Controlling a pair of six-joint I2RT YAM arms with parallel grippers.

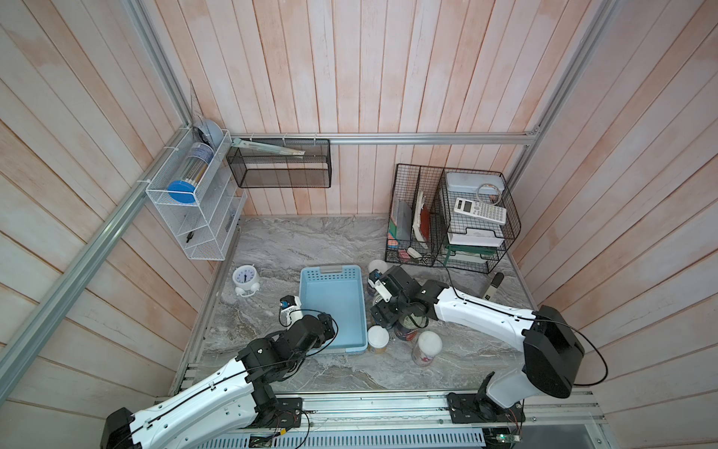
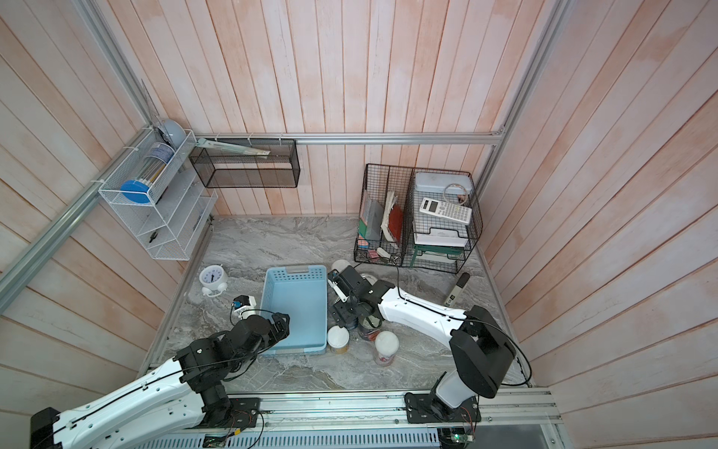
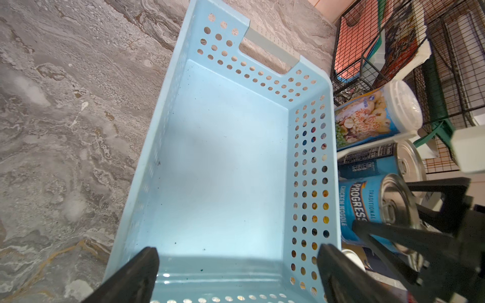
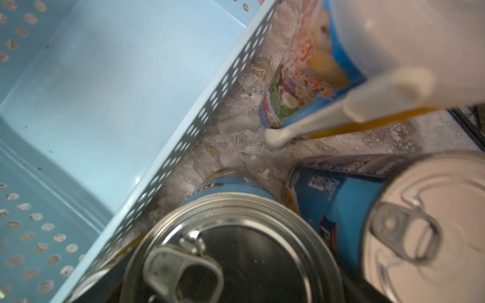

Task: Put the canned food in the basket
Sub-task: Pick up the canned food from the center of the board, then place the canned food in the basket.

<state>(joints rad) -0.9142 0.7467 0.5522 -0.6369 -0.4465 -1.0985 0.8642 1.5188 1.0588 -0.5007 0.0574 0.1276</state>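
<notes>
The light blue basket (image 1: 334,295) (image 3: 223,157) lies mid-table with nothing inside. My left gripper (image 3: 240,272) hangs open over its near end. Just right of the basket stand the cans. My right gripper (image 1: 382,311) straddles a blue-labelled soup can (image 3: 367,207) (image 4: 231,249) that stands on the table, one of its fingers (image 3: 372,233) against the label. Beside it are a dark blue tin (image 3: 375,162) (image 4: 420,223) and a white-lidded can (image 3: 367,118). Nearer the front are two more white-lidded cans (image 1: 378,338) (image 1: 427,348) and a dark tin (image 1: 406,330).
A white alarm clock (image 1: 246,279) sits left of the basket. A black wire rack (image 1: 450,217) with a calculator and papers fills the back right corner. A white wire shelf (image 1: 194,210) and a black mesh rack (image 1: 279,167) hang on the walls. A slim handset (image 1: 492,285) lies by the right wall.
</notes>
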